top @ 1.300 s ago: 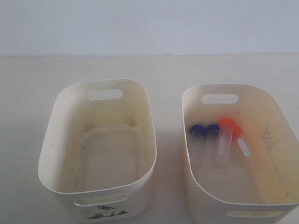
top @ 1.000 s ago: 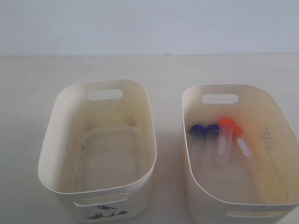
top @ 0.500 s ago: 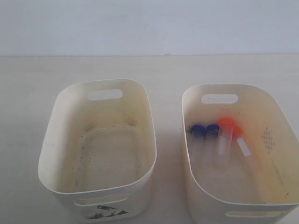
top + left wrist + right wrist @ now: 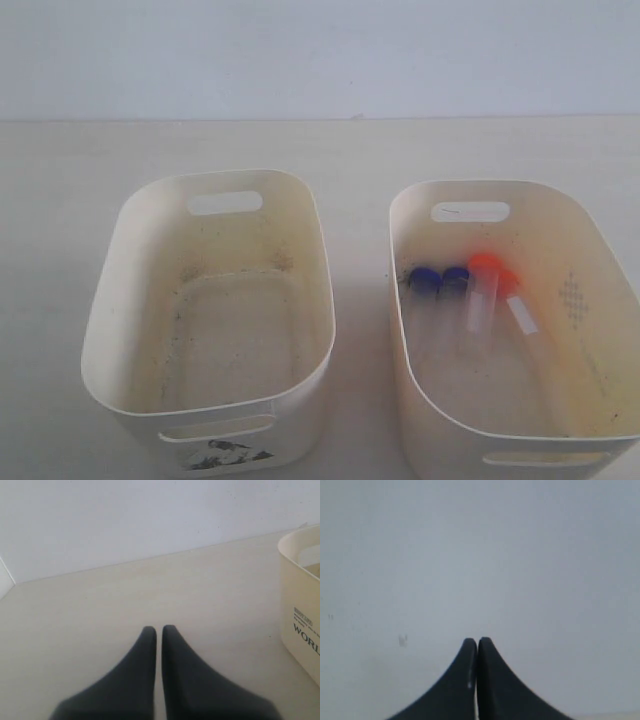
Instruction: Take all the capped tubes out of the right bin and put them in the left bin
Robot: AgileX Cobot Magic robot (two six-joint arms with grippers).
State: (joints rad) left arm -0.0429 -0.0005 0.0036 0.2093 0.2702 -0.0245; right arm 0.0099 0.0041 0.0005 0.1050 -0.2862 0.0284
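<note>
Several capped tubes lie on the floor of the right bin [image 4: 600, 250]: two with blue caps [image 4: 425, 281] [image 4: 456, 279] and two with orange-red caps [image 4: 486, 264] [image 4: 510, 283], close together near its far end. The left bin [image 4: 118, 250], with a dark label on its front, holds no tubes. Neither gripper shows in the exterior view. My left gripper [image 4: 158, 629] is shut on nothing, well above the bare table, with a cream bin [image 4: 295, 580] off to one side. My right gripper [image 4: 477, 641] is shut and empty, facing a plain pale wall.
The two bins stand side by side on a pale table [image 4: 360, 150], with a narrow gap between them. A pale wall [image 4: 320, 55] rises behind the table. The bin in the left wrist view carries dark printed lettering [image 4: 305, 627].
</note>
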